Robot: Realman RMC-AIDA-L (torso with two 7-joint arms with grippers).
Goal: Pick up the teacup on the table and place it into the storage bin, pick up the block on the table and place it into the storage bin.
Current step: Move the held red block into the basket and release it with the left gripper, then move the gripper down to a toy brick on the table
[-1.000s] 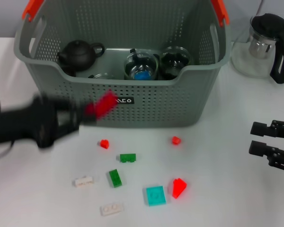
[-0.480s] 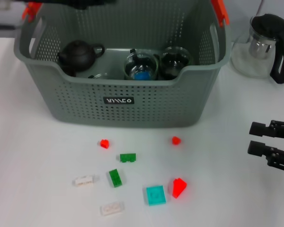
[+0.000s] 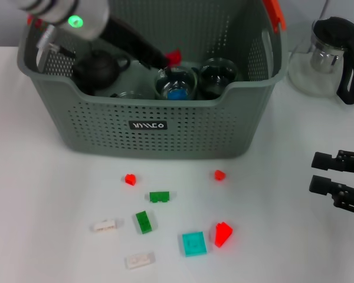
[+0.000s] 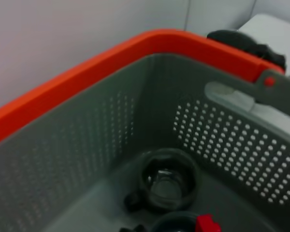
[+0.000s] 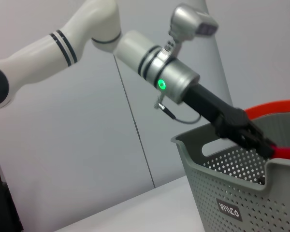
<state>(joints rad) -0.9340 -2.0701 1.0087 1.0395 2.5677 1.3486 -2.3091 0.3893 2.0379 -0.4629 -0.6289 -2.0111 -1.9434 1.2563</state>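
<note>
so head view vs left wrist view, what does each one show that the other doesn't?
Head only: the left gripper shut on a red block over the storage bin, the loose blocks on the table, the glass pitcher, the black teapot, and the right gripper parked at the right edge.
Left wrist only: the bin's far inner wall up close.
Both: the bin, the red block, a glass cup inside.

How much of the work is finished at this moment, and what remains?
Done: cups and a dark teapot already sit in the storage bin. In hand: the left gripper holds a red block over the bin's inside. Left: eight blocks on the table, among them the teal block. The right gripper waits aside.
</note>
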